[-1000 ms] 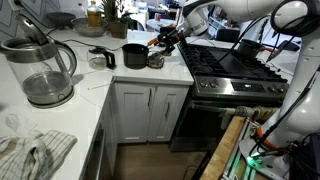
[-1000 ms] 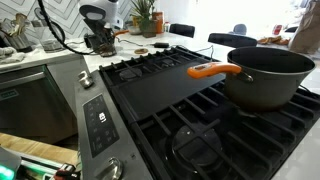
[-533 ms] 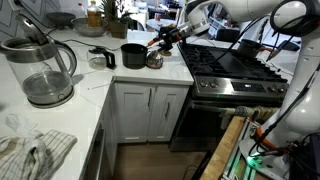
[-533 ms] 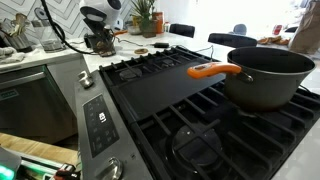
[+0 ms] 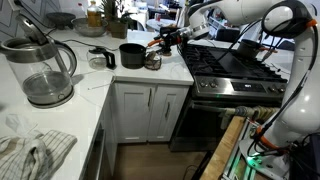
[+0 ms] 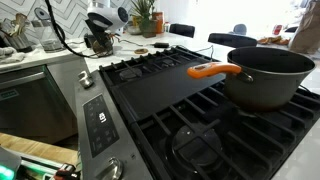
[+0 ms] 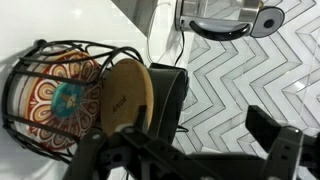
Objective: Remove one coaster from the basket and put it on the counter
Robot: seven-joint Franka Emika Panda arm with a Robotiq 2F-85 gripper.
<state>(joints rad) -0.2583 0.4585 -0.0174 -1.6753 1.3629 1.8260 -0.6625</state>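
In the wrist view the basket is a black wire holder with a patterned coaster standing upright inside. A brown coaster stands tilted at the basket's rim, plain side showing, its lower edge hidden behind my left finger. My gripper has its fingers wide apart, and the right finger is far from the coaster. In both exterior views the gripper hovers just above the basket on the white counter.
A black pot stands right beside the basket. A glass kettle and a cloth are on the near counter. The gas stove carries a large dark pot with an orange handle.
My gripper has risen a little, up and away from the basket. The black pot and the basket have shifted a little.
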